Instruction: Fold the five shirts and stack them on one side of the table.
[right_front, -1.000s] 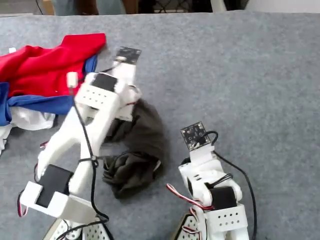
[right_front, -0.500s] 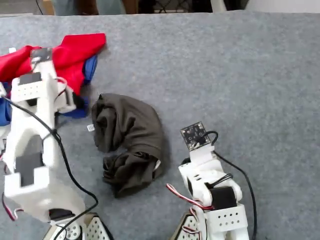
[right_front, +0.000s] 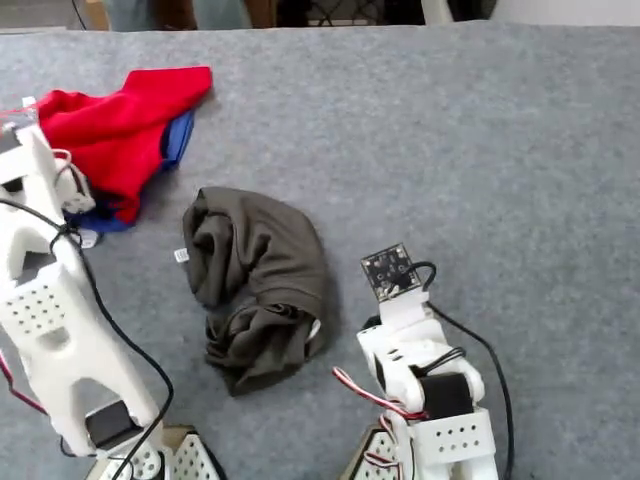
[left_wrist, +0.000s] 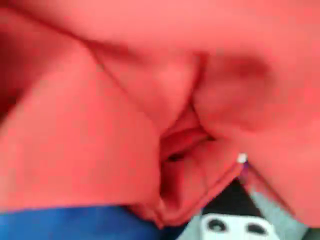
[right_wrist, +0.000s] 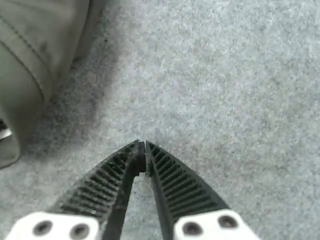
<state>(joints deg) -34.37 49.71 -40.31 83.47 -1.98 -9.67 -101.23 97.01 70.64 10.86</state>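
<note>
A crumpled dark olive shirt (right_front: 258, 285) lies in the middle of the grey table; its edge (right_wrist: 35, 55) also lies beside my right gripper. A red shirt (right_front: 125, 130) is bunched at the far left on top of a blue shirt (right_front: 178, 140). My left gripper (right_front: 55, 180) is down at the near edge of that red shirt. In the left wrist view, red cloth (left_wrist: 125, 100) is pressed close, with blue cloth (left_wrist: 60, 222) under it. My right gripper (right_wrist: 145, 146) rests shut and holds nothing, on bare table just right of the olive shirt.
The grey felt table (right_front: 480, 150) stretches open across the far side and the right. The right arm's base (right_front: 430, 400) stands at the near edge, and the left arm's white body (right_front: 60, 340) runs along the left side.
The left arm has swung left from above the olive shirt to the red shirt pile, uncovering the olive shirt. The right arm has not moved.
</note>
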